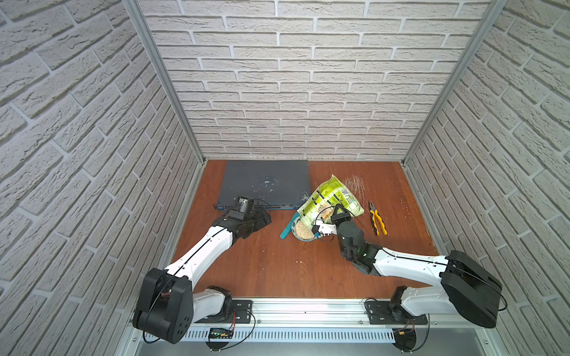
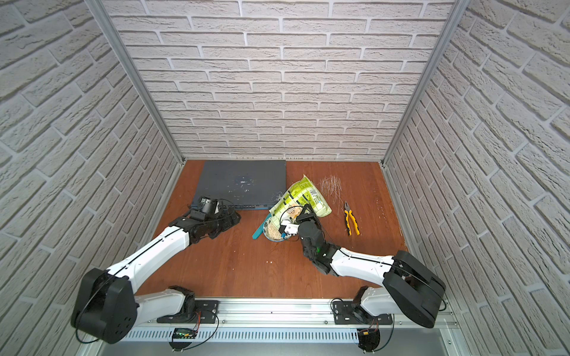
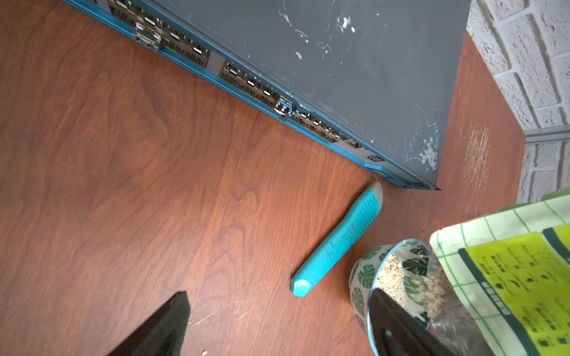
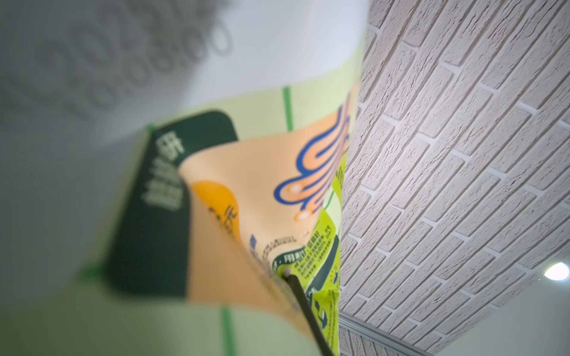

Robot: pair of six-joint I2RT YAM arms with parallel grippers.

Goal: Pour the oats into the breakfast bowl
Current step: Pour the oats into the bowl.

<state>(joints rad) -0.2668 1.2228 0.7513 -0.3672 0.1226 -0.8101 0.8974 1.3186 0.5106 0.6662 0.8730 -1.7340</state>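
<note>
The soft green pouch point(image 1: 331, 195) point(image 2: 303, 195) hangs tilted, its mouth down over the breakfast bowl point(image 1: 296, 237) point(image 2: 267, 238). My right gripper point(image 1: 334, 212) point(image 2: 303, 212) is shut on the pouch's lower side; in the right wrist view the pouch point(image 4: 246, 200) fills most of the frame. Pale oats point(image 1: 303, 230) point(image 3: 390, 274) lie in the leaf-printed bowl point(image 3: 362, 277), and more flakes show at the pouch's mouth point(image 3: 431, 292). My left gripper point(image 1: 265, 219) point(image 2: 234, 218) point(image 3: 277, 296) stands open and empty to the bowl's left, one fingertip point(image 3: 379, 305) in front of the rim.
A teal handle-shaped tool point(image 1: 287, 229) point(image 3: 339, 243) lies against the bowl's left side. A grey-blue network switch point(image 1: 265, 182) takes up the back left. Yellow-black pliers point(image 1: 377, 220) and pale scratches in the table top are right of the pouch. Stray flakes point(image 1: 298, 262) dot the wooden table.
</note>
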